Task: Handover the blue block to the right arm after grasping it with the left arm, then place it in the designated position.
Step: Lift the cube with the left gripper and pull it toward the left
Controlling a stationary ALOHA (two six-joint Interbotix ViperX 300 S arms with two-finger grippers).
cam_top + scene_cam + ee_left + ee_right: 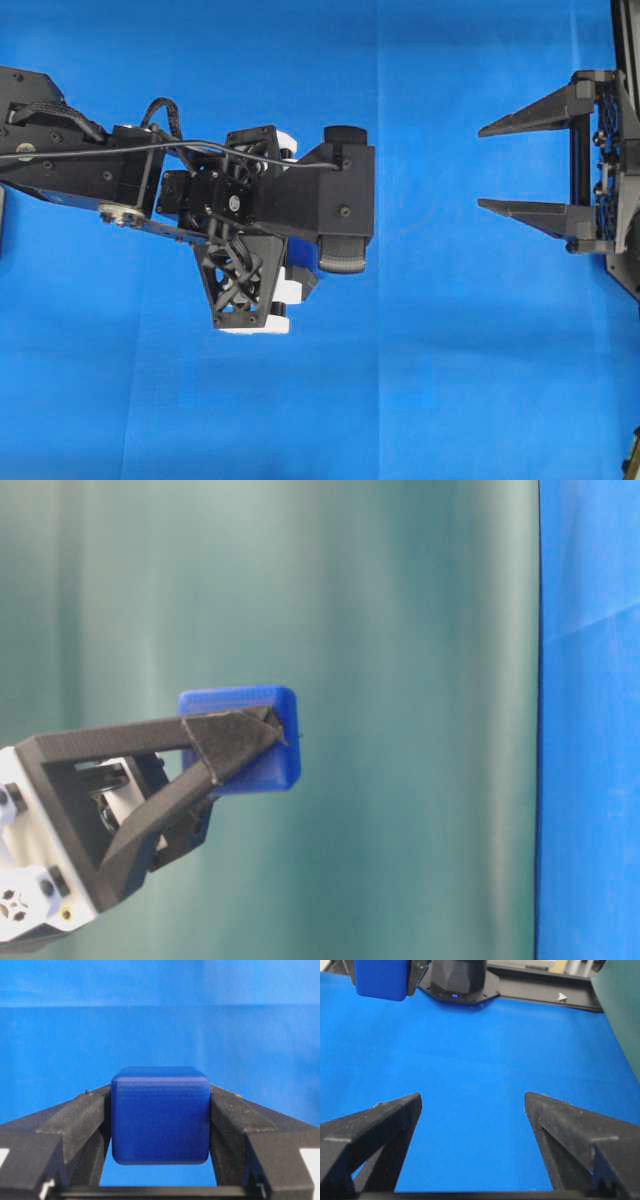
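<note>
The blue block [160,1115], a dark blue cube with rounded edges, sits squarely between the two black fingers of my left gripper [160,1110], which is shut on it and holds it above the cloth. From table level the block [262,768] shows behind one pointed finger [235,742]. From overhead the left arm [250,200] covers the block. My right gripper [482,168] stands at the right edge, open wide and empty, its tips pointing toward the left arm. In the right wrist view the block [380,980] hangs far off at the top left, beyond the right gripper [472,1102].
Bright blue cloth [430,350] covers the table. A black arm base [457,977] and a black rail [545,995] line the far edge. A green curtain [400,680] hangs behind the scene.
</note>
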